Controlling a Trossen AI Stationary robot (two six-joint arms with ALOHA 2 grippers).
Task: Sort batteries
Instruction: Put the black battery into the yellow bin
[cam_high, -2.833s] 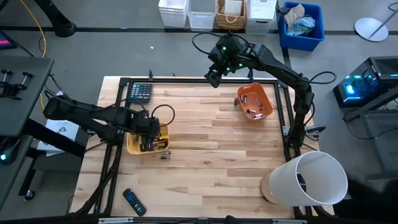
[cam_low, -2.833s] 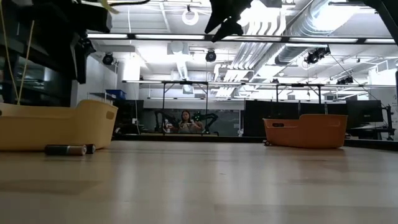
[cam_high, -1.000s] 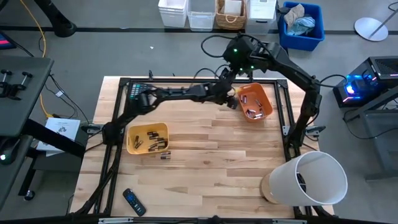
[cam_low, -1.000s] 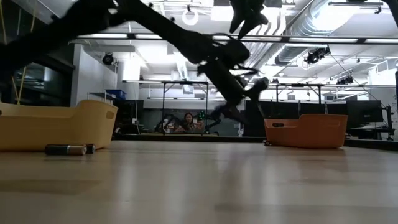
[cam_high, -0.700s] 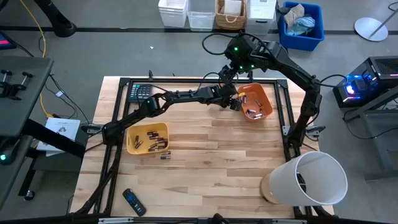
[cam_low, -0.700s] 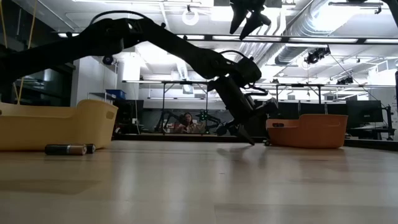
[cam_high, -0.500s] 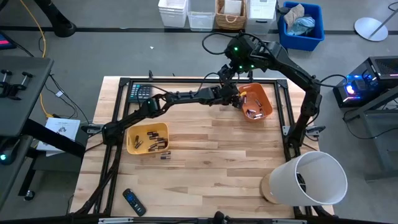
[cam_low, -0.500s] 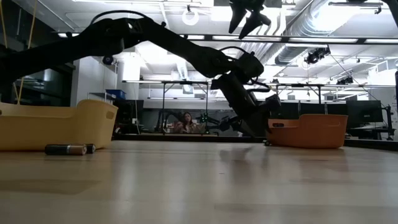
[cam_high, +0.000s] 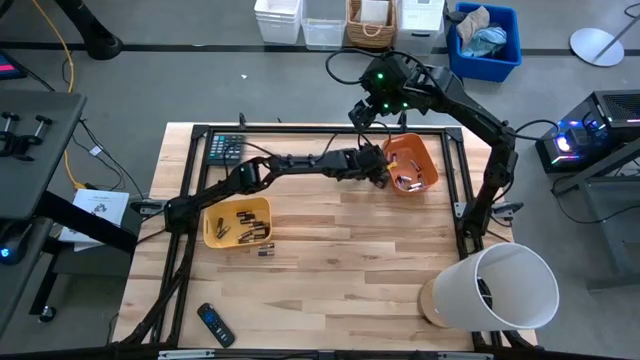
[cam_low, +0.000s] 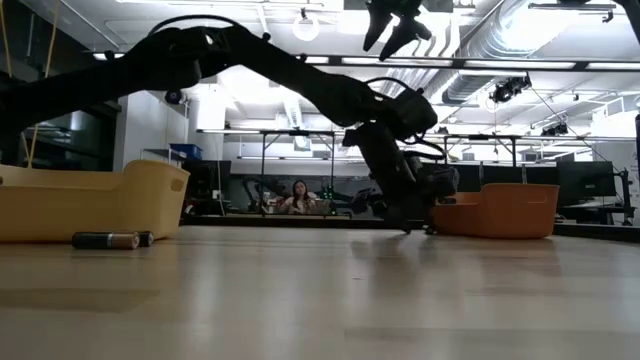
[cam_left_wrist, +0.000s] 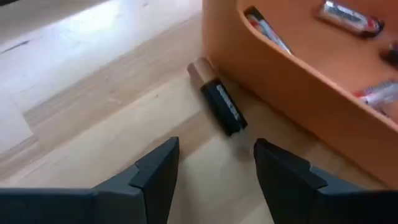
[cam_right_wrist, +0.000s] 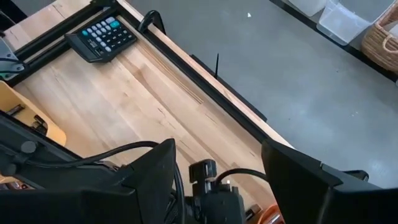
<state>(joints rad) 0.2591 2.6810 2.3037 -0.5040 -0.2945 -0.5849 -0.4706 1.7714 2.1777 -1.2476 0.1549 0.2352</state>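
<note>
Left end effector (cam_left_wrist: 214, 171), fingers spread, is hovering over a battery (cam_left_wrist: 217, 104) lying against the orange bin (cam_left_wrist: 292, 87) at the worktop's 1 o'clock.

The table (cam_high: 330, 260) carries 2 bins, 1 yellow (cam_high: 212, 237) at left and 1 orange (cam_high: 432, 165) at upper right, 1 calculator (cam_high: 226, 148), 1 remote control (cam_high: 215, 325), 1 white cylinder (cam_high: 505, 290) at lower right, and 2 arms; the batteries (cam_high: 240, 225) are too small to count.

battery (cam_left_wrist: 217, 104): black, coppery end | bin (cam_left_wrist: 292, 81): orange | tray (cam_high: 237, 222): yellow | bench (cam_high: 330, 260): pale wood planks | fingers (cam_left_wrist: 158, 171): dark
</note>
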